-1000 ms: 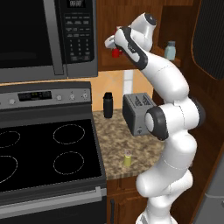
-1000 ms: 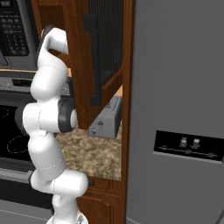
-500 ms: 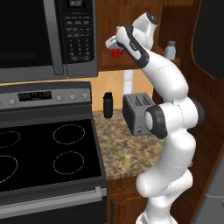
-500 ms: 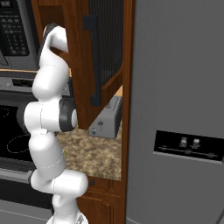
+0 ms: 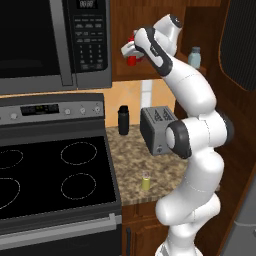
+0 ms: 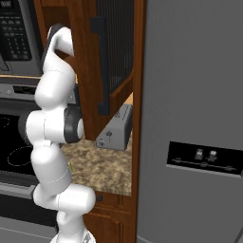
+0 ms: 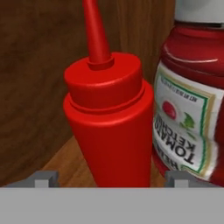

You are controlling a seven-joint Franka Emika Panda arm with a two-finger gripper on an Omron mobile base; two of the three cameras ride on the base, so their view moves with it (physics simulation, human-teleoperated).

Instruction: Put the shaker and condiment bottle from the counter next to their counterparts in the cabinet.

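Two grey fingertips (image 7: 43, 178) spread wide, clear of the all-red squeeze bottle with red cone cap (image 7: 109, 127) | bottle upright on reddish-brown wooden cabinet shelf (image 7: 65, 164), dead centre between tips at 12 o'clock | white-labelled red ketchup bottle (image 7: 192, 100) just beside at 3 o'clock | tiny yellow-green shaker (image 5: 145, 181) on speckled granite counter (image 5: 165, 167)

A: What can be read here?
B: Only the white label (image 7: 183, 127) on the ketchup bottle (image 7: 192, 87). It says "TOMATO KETCHUP", with small fine print I cannot read.
A: And the microwave (image 5: 55, 42) keypad?
B: There are marks on it, but too small to read.
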